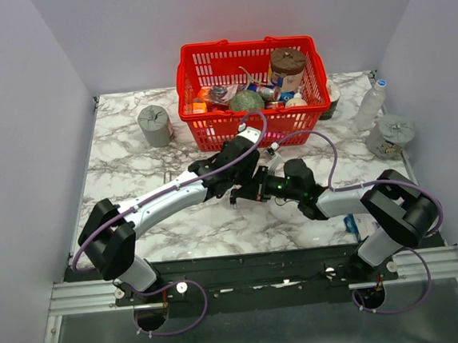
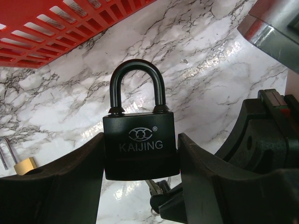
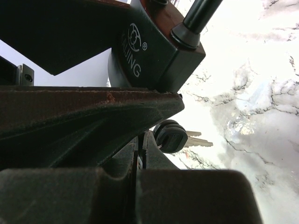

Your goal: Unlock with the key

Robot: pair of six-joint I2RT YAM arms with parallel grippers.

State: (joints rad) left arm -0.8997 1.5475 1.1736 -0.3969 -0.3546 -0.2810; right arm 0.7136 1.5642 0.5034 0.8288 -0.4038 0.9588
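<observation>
Our left gripper (image 2: 140,161) clamps the padlock (image 2: 139,137), so beneath it our right gripper (image 3: 141,150), pinching the key (image 3: 171,136), should twist squarely.

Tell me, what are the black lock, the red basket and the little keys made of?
The black padlock looks like metal painted matte black, with a shinier shackle. The red basket looks like moulded plastic: a thin lattice, evenly coloured. The key has a dark head, probably plastic, and pale silvery blades, likely bare metal.
</observation>
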